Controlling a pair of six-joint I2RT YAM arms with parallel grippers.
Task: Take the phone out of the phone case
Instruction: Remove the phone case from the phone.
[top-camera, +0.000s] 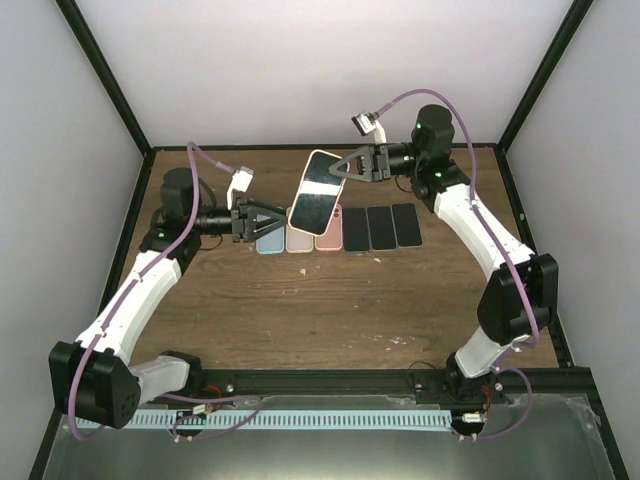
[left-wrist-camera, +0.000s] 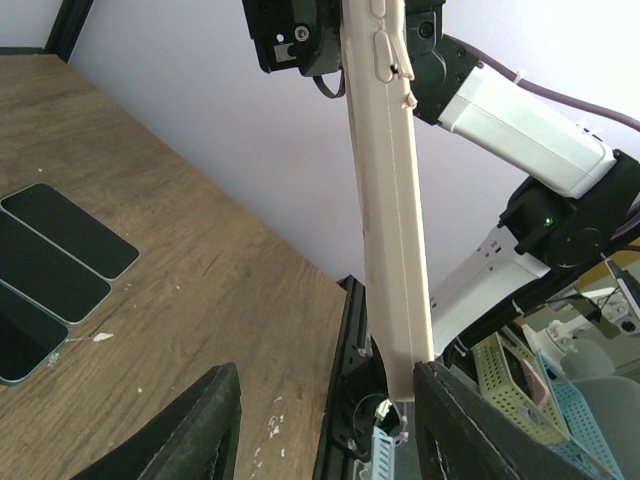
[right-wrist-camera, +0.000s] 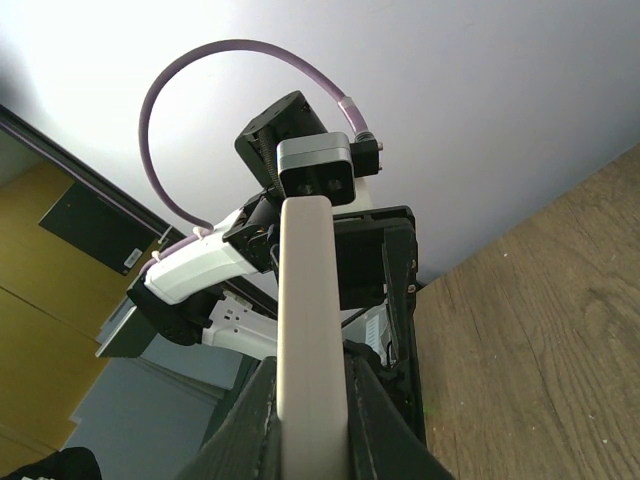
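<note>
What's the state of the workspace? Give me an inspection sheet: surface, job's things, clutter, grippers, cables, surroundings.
Surface: wooden table, with white specks.
Job's things: phone, in its cream case, held tilted in the air between the arms.
Clutter: three pastel slabs (cases or phones, cannot tell) and three dark phones, in one row on the table.
Grippers: right gripper shut on the phone's upper end; left gripper open around its lower end, the phone close to one finger.
Cables: purple cable looped over each arm, apart from the phone.
Surroundings: white walls, black frame, baskets beyond the table.
</note>
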